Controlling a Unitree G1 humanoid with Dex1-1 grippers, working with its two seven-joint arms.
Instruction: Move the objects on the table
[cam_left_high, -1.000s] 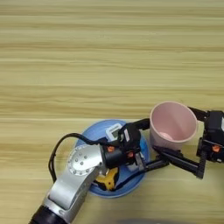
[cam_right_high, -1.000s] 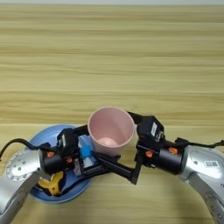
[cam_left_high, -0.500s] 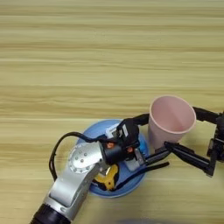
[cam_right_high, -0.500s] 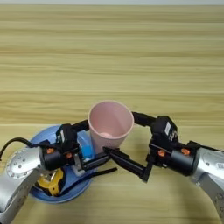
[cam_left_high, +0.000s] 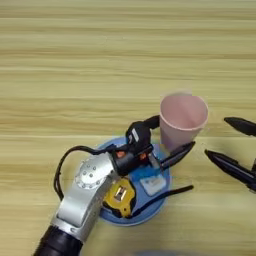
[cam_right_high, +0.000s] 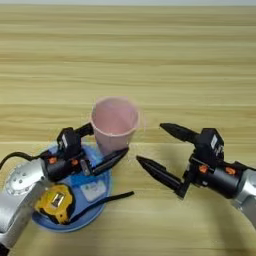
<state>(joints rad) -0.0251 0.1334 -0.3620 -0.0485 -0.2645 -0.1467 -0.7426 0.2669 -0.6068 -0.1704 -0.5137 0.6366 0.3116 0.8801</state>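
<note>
Across the wide wood-grain table (cam_right_high: 150, 50), you are looking at a scene bunched near the front edge. Your round blue plate (cam_right_high: 45, 222) is sitting at front left, holding the yellow-black tape measure (cam_right_high: 56, 202) and a pale flat item, probably the white remote (cam_right_high: 94, 190), though the arm is hiding part of it. Just beyond the plate's far rim, the pink cup (cam_right_high: 115, 122) is upright above the table, held in your left claw. Your left gripper (cam_right_high: 117, 175) is reaching over the plate with its fingers partly closed, holding the cup. Your right gripper (cam_right_high: 157, 150) is hovering just right of the cup, fingers wide apart and empty, pointing toward it. You are not seeing the blue block clearly; it may be lying under the left wrist.
</note>
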